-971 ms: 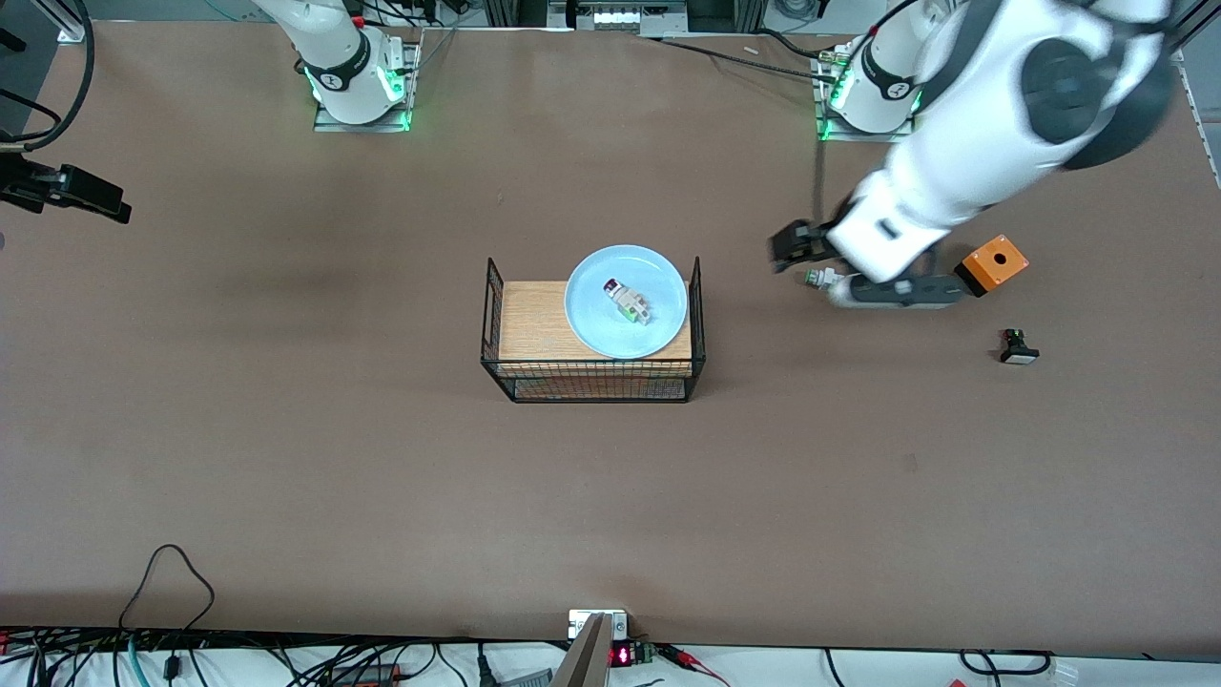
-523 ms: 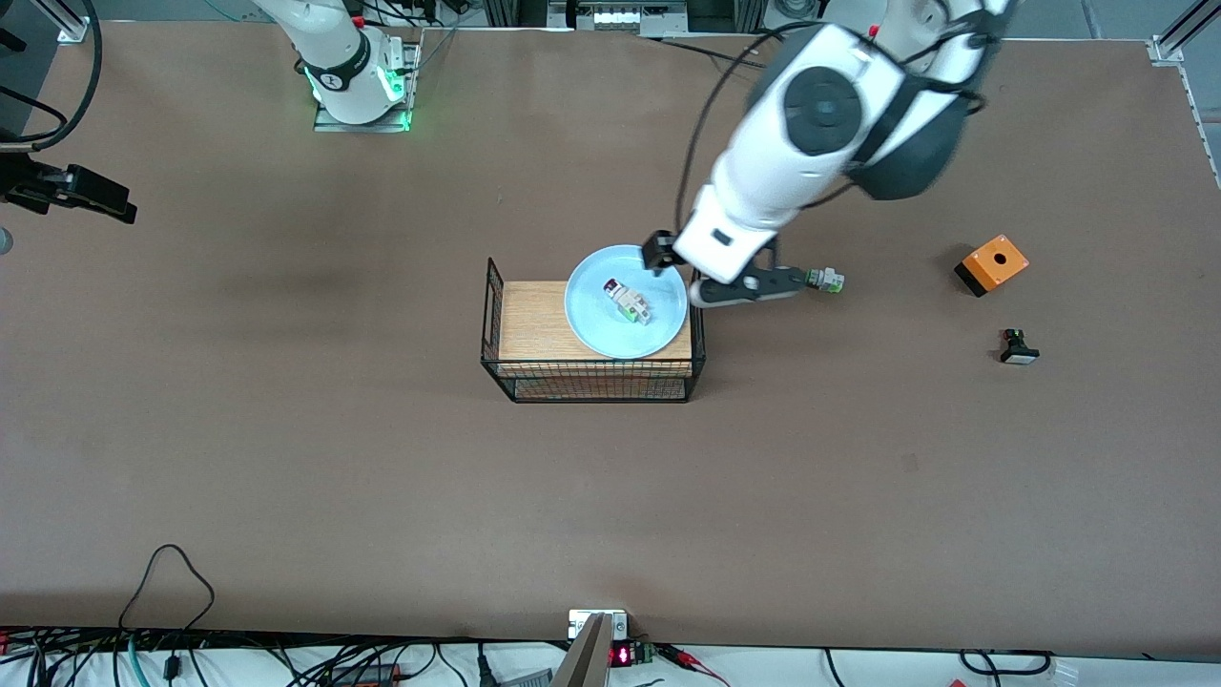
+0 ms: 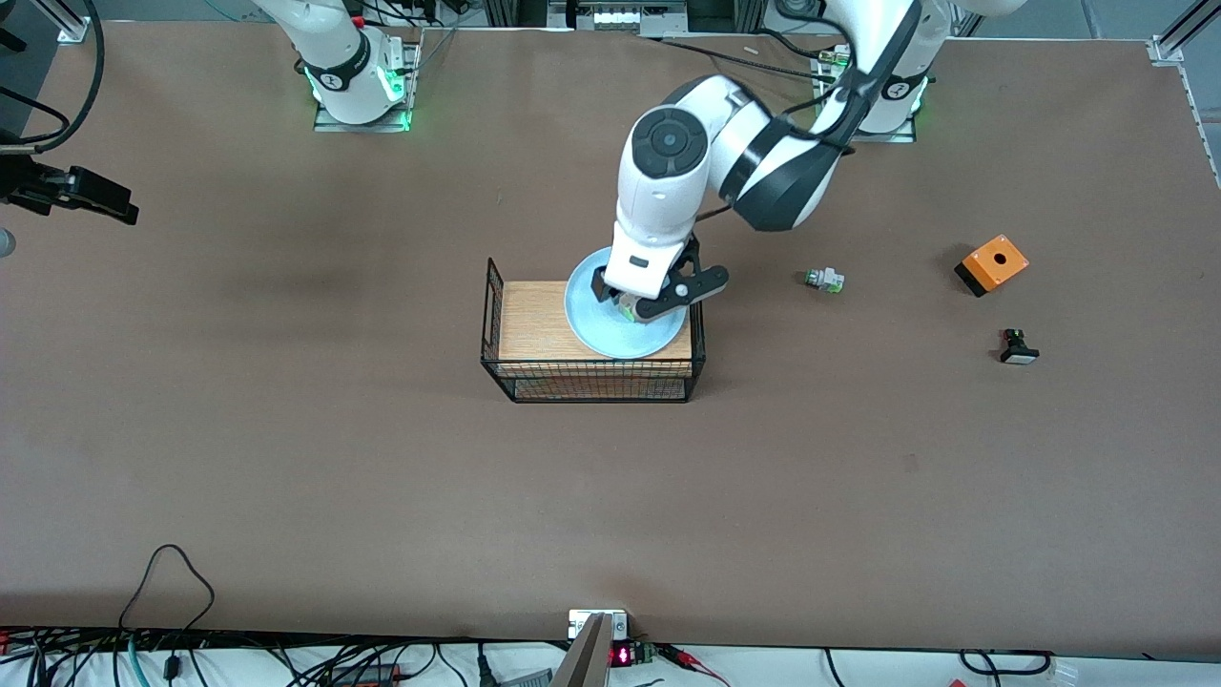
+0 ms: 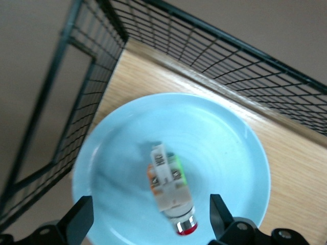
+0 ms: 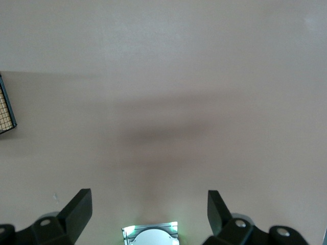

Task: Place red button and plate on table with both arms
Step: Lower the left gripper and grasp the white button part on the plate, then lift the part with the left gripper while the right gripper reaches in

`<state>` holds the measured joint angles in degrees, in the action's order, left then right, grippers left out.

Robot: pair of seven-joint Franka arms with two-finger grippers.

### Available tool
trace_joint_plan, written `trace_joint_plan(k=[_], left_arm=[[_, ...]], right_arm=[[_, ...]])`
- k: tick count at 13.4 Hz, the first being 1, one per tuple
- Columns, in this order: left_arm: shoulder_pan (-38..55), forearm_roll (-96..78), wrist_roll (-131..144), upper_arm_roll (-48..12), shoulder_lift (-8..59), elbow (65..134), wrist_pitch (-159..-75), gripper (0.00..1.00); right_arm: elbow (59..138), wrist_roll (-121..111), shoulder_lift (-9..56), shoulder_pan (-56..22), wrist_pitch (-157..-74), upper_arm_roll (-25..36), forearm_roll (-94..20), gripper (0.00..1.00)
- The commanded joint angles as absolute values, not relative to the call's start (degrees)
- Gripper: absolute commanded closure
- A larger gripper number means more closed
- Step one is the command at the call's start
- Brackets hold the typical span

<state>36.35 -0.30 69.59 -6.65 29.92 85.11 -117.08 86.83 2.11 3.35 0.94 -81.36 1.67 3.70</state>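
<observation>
The light-blue plate (image 3: 591, 329) lies on the wood top of the black wire rack (image 3: 534, 324) in the middle of the brown table (image 3: 286, 429). The red button (image 4: 168, 186) lies on its side in the plate (image 4: 225, 153), mostly hidden in the front view under the left hand. My left gripper (image 4: 149, 214) is open well above the plate, its fingers still higher than the button, not touching it. My right gripper (image 5: 149, 209) is open and empty, high over bare table near its own base, and waits at the left edge of the front view.
A small switch with a green-silver head (image 3: 823, 280) lies on the table toward the left arm's end. An orange box (image 3: 994, 263) and a black switch with a white face (image 3: 1018, 347) lie farther toward that end. The rack's mesh walls (image 4: 204, 46) rise beside the plate.
My left arm has swung from beside the orange box, past the green-silver switch, to over the plate, and its open gripper is coming down toward the red button, still above it. The plate and button have not moved.
</observation>
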Motion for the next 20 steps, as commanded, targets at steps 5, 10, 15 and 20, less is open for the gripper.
trace_joint_plan(k=[5, 10, 15, 20], left_arm=[[37.62, 3.25, 72.33, -5.8, 33.93, 82.97, -119.8, 0.5], [37.27, 3.16, 72.25, -5.89, 31.91, 82.18, -116.91, 0.96], [33.5, 3.08, 68.23, -5.71, 25.59, 76.3, -102.34, 0.96], [23.14, 3.16, 43.03, -5.45, 22.06, 75.59, -93.52, 0.96]], right_arm=[[85.17, 2.72, 6.5, 0.36, -80.86, 1.41, 1.49, 0.0], [85.25, 3.08, 6.42, -3.95, -80.77, 1.49, 1.14, 0.0], [85.25, 17.96, 6.15, -6.23, -80.6, 1.49, 0.71, 0.0], [85.34, 54.43, 6.5, -17.9, -81.56, 1.58, -1.67, 0.0]])
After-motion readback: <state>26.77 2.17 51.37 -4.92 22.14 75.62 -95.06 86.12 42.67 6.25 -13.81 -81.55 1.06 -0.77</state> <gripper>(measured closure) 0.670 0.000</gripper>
